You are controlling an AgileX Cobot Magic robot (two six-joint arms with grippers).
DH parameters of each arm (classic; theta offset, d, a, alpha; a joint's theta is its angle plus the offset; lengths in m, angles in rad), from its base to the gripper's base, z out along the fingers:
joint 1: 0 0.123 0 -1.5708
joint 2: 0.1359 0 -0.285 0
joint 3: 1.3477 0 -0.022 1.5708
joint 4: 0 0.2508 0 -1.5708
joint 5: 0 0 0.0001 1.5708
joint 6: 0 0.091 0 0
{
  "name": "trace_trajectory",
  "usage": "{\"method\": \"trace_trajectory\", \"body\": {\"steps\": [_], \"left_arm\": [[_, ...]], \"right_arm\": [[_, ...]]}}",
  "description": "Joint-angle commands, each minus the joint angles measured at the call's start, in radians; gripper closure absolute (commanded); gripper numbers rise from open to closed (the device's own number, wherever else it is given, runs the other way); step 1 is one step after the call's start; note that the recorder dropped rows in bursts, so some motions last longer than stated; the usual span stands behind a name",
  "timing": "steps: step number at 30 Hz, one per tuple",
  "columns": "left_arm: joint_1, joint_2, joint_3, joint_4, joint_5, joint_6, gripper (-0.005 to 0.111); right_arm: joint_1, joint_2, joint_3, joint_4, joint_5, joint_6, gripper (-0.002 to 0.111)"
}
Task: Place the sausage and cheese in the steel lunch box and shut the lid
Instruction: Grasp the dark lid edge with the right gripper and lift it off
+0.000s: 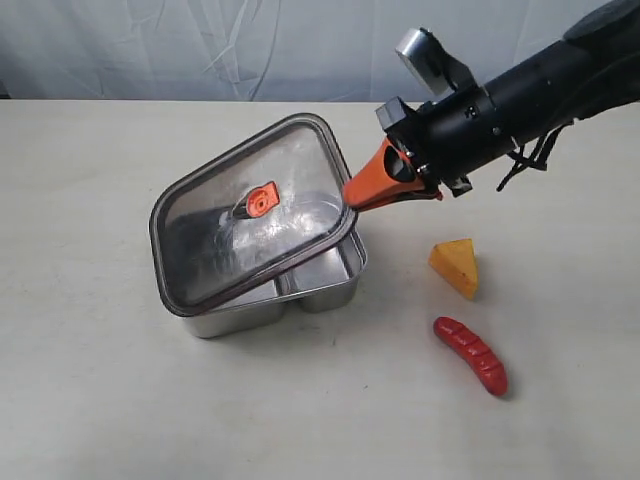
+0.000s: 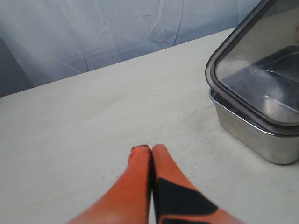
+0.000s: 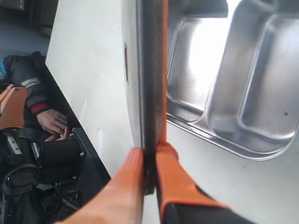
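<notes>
The dark translucent lid (image 1: pixel 250 215) with an orange valve (image 1: pixel 262 199) hangs tilted over the steel lunch box (image 1: pixel 330 285), its right edge raised. My right gripper (image 1: pixel 352 195) is shut on that raised edge; the right wrist view shows the lid (image 3: pixel 150 70) edge-on between the orange fingers (image 3: pixel 126 179), with the box's two compartments (image 3: pixel 243 93) beyond. The yellow cheese (image 1: pixel 456 266) and the red sausage (image 1: pixel 471 354) lie on the table right of the box. My left gripper (image 2: pixel 152 150) is shut on nothing, well above bare table, with the box (image 2: pixel 252 130) and lid (image 2: pixel 261 70) to one side.
The pale table (image 1: pixel 90 350) carries only these objects. A wrinkled grey cloth backdrop (image 1: pixel 200 45) rises behind it. The right wrist view catches a person's arm (image 3: pixel 44 114) and dark equipment (image 3: pixel 51 168) past the table edge.
</notes>
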Motion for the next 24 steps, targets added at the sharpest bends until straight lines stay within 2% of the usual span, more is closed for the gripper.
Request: {"method": "trace_trajectory", "body": {"steps": [1,12,16,21,24], "left_arm": [[0.005,-0.004,0.002,0.0,-0.007,-0.004,0.107],[0.005,-0.004,0.002,0.0,-0.007,-0.004,0.107],[0.005,-0.004,0.002,0.0,-0.007,-0.004,0.107],[0.005,-0.004,0.002,0.0,-0.007,-0.004,0.107],[0.005,-0.004,0.002,0.0,-0.007,-0.004,0.107]], "right_arm": [[-0.003,-0.084,-0.004,0.039,0.018,-0.022,0.108],[-0.003,-0.242,-0.004,0.004,0.018,-0.024,0.108],[-0.003,-0.349,-0.004,-0.18,0.006,0.011,0.108],[-0.003,-0.49,-0.004,-0.504,-0.134,0.205,0.109],[-0.003,-0.563,-0.004,-0.654,-0.158,0.294,0.109]]}}
